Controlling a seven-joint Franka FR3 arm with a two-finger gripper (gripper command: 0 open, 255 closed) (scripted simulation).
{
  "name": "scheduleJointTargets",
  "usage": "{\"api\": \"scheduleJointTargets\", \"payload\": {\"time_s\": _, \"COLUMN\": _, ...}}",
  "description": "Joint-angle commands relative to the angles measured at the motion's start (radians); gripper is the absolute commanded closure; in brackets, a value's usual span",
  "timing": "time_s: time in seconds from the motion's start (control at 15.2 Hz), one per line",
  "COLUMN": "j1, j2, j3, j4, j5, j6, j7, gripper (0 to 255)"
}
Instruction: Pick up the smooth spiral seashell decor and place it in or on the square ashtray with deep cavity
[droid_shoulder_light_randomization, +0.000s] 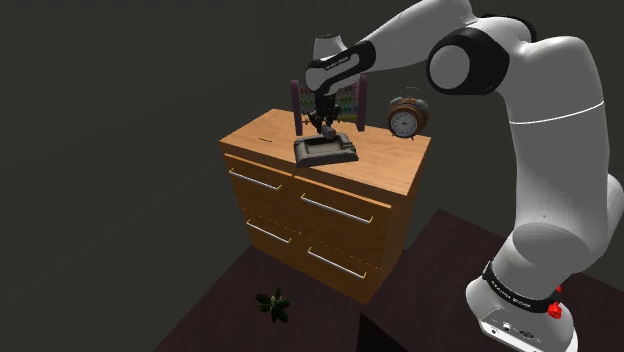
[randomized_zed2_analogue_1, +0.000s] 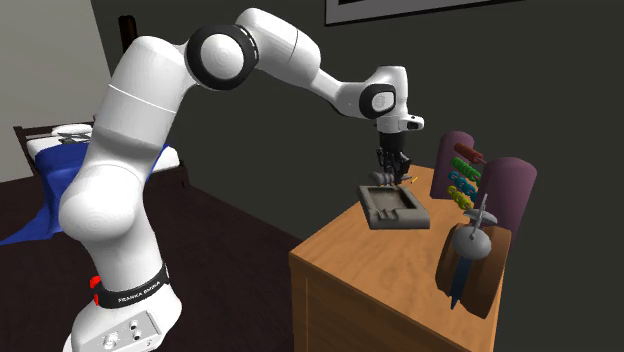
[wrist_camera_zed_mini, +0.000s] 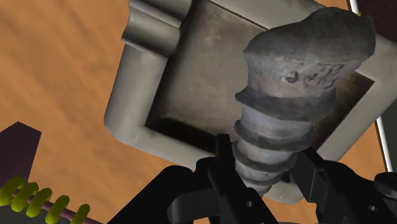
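A grey spiral seashell (wrist_camera_zed_mini: 299, 95) is clasped at its narrow end between my gripper's (wrist_camera_zed_mini: 270, 168) two black fingers. It hangs directly over the deep cavity of the square grey ashtray (wrist_camera_zed_mini: 137, 83). In the shoulder view the gripper (droid_shoulder_light_randomization: 325, 125) stands just above the ashtray (droid_shoulder_light_randomization: 325, 152) on the wooden dresser top. From the second exterior view the gripper (randomized_zed2_analogue_1: 390, 175) hovers at the far rim of the ashtray (randomized_zed2_analogue_1: 395, 208), the shell a small dark shape between the fingers.
The ashtray rests on a wooden dresser (droid_shoulder_light_randomization: 330, 215) with several drawers. An abacus with purple ends (randomized_zed2_analogue_1: 485, 180) and an alarm clock (droid_shoulder_light_randomization: 407, 117) stand at the back. A small plant (droid_shoulder_light_randomization: 272, 304) lies on the dark floor. A bed with blue cover (randomized_zed2_analogue_1: 60, 165) stands far off.
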Motion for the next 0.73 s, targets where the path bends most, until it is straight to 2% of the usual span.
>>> {"api": "scheduleJointTargets", "payload": {"time_s": 0.0, "j1": 0.000, "j2": 0.015, "j3": 0.000, "j4": -0.006, "j5": 0.001, "j6": 0.022, "j7": 0.000, "gripper": 255}}
{"api": "scheduleJointTargets", "payload": {"time_s": 0.46, "j1": -0.001, "j2": 0.054, "j3": 0.002, "j4": -0.045, "j5": 0.003, "j6": 0.100, "j7": 0.001, "gripper": 255}}
{"api": "scheduleJointTargets", "payload": {"time_s": 0.66, "j1": -0.001, "j2": 0.054, "j3": 0.002, "j4": -0.045, "j5": 0.003, "j6": 0.100, "j7": 0.001, "gripper": 255}}
